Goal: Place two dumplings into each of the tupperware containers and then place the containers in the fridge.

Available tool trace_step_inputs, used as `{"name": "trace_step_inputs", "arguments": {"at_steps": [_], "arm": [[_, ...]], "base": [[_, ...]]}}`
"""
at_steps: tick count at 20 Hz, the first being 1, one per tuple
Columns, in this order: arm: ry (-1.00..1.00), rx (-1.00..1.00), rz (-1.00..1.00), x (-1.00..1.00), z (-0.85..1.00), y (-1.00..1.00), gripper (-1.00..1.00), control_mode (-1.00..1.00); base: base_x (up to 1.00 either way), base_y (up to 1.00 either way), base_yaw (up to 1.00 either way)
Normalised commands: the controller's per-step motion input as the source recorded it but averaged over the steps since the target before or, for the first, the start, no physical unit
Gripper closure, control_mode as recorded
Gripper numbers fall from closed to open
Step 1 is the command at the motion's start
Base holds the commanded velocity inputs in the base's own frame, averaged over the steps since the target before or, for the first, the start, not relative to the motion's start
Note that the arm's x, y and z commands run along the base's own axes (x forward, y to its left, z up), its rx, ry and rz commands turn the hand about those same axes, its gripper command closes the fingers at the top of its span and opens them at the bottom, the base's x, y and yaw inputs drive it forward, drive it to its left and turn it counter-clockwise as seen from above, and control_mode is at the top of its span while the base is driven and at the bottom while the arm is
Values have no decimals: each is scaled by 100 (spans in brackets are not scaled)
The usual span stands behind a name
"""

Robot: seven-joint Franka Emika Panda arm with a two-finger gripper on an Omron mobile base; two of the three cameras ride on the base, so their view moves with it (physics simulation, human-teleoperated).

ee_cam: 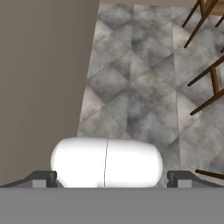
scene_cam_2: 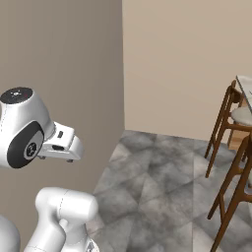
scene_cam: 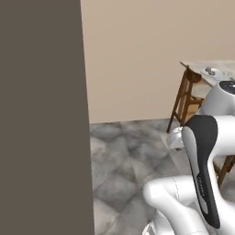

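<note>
No readable writing shows anywhere. The gripper (ee_cam: pixel 112 178) hangs over grey stone floor (ee_cam: pixel 144 83), its jaws spread wide and empty, beside a brown-grey wall panel (ee_cam: pixel 39 87). Wooden stools (scene_cam_2: pixel 231 147) stand nearby.

Arm (scene_cam: pixel 183 202) is formed of glossy white rounded shells, with a long black inlay (scene_cam: pixel 204 170) along one link. Round dark joint caps (scene_cam_2: pixel 17 94) are noted. Small dark grey fingers (ee_cam: pixel 41 178) are fitted.
</note>
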Motion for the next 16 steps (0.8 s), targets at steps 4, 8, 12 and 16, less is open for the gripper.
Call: {"name": "trace_step_inputs", "arguments": {"at_steps": [4,8,12,16], "arm": [[0,0,0,0,0,0,-100,100],[0,0,0,0,0,0,-100,100],[0,0,0,0,0,0,-100,100],[0,0,0,0,0,0,-100,100]], "base": [[100,18,0],[100,16,0],[100,13,0],[100,2,-23]]}}
